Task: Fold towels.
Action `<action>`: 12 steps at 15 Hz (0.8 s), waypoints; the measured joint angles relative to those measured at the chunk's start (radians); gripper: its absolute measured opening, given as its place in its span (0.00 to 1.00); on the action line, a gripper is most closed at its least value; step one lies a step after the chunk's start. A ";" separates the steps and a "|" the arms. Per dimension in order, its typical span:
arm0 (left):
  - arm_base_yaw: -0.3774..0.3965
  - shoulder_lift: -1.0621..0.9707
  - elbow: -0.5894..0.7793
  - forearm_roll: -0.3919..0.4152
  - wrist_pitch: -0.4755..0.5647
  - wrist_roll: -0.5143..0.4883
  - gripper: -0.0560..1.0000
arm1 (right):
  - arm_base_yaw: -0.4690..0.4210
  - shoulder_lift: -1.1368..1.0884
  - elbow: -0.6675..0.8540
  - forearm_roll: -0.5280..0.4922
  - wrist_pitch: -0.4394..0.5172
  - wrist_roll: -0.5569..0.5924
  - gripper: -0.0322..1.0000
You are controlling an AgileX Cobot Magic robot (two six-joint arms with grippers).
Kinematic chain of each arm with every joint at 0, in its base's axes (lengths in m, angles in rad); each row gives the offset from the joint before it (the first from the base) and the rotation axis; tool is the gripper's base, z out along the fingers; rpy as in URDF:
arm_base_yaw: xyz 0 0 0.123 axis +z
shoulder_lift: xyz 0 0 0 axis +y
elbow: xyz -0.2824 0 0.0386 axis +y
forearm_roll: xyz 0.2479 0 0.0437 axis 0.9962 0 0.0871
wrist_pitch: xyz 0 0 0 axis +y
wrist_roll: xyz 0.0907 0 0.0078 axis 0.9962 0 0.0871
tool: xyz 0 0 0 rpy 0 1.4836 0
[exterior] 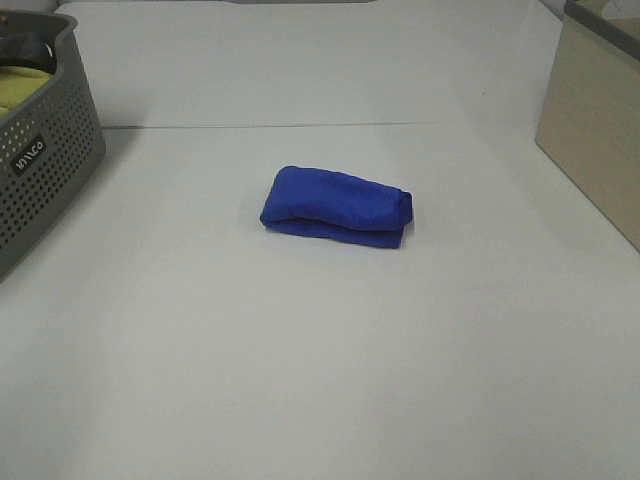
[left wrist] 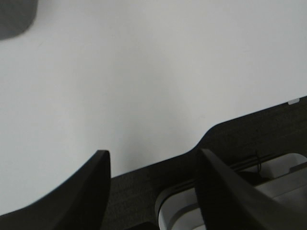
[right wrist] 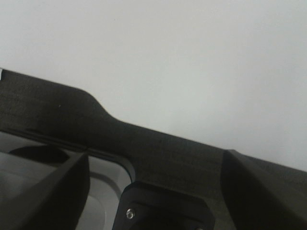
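Observation:
The royal-blue towel (exterior: pixel 336 208) lies folded into a thick compact bundle at the middle of the white table (exterior: pixel 300 380) in the exterior high view. No white tag shows. Neither arm appears in that view. In the left wrist view my left gripper (left wrist: pixel 153 158) is open and empty, its dark fingers (left wrist: pixel 84 191) spread over the table's near edge. In the right wrist view my right gripper (right wrist: pixel 156 160) is open and empty, its fingers (right wrist: pixel 259 187) apart above the table edge. The towel shows in neither wrist view.
A grey perforated basket (exterior: pixel 40 170) holding yellow-green fabric (exterior: pixel 22 88) stands at the far left. A beige box (exterior: pixel 595 130) stands at the far right. A dark strip (right wrist: pixel 53 110) borders the table edge in the right wrist view.

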 joint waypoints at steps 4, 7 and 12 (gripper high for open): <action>0.000 -0.166 0.027 -0.019 -0.009 0.056 0.54 | 0.000 -0.169 0.041 -0.018 -0.097 -0.029 0.75; 0.000 -0.166 0.027 -0.021 -0.012 0.059 0.54 | 0.000 -0.174 0.043 -0.014 -0.108 -0.030 0.75; 0.000 -0.166 0.027 -0.022 -0.014 0.059 0.54 | 0.000 -0.174 0.043 -0.014 -0.111 -0.030 0.75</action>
